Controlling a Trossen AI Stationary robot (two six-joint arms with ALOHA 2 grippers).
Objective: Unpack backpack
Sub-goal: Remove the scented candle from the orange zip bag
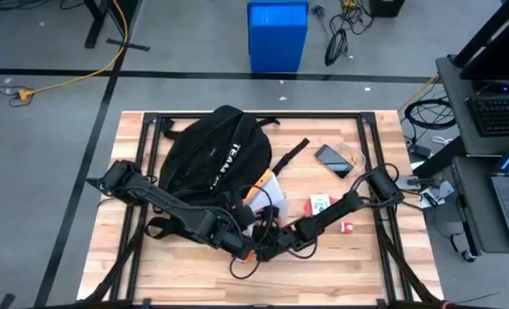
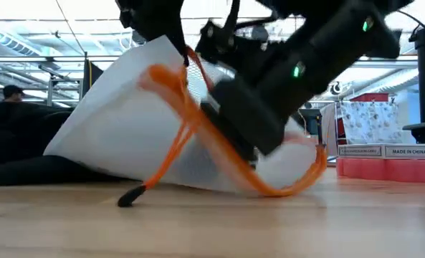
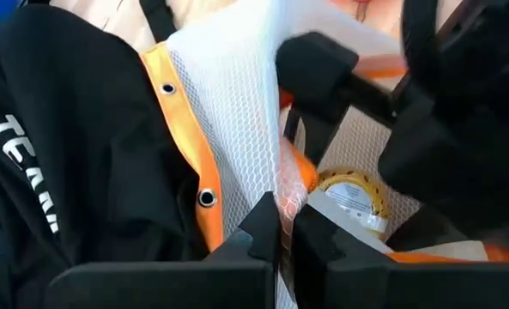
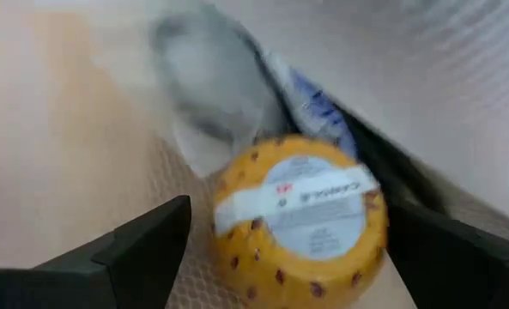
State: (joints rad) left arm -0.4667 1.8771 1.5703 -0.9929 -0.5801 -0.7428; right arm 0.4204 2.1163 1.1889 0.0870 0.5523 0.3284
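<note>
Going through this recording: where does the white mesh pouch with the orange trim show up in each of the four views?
High view: white mesh pouch at table centre, beside the backpack.
Low view: fills the middle, orange cord looping down.
Left wrist view: centre, pinched by the left gripper.
Right wrist view: its mesh surrounds a yellow candle, between the right gripper's open fingers.
Shared landmark: the orange trim.

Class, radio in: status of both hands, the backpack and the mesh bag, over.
Left hand shut on mesh bag edge. Right hand open inside bag, around yellow candle. Backpack lying on table. Nothing blocking.
</note>
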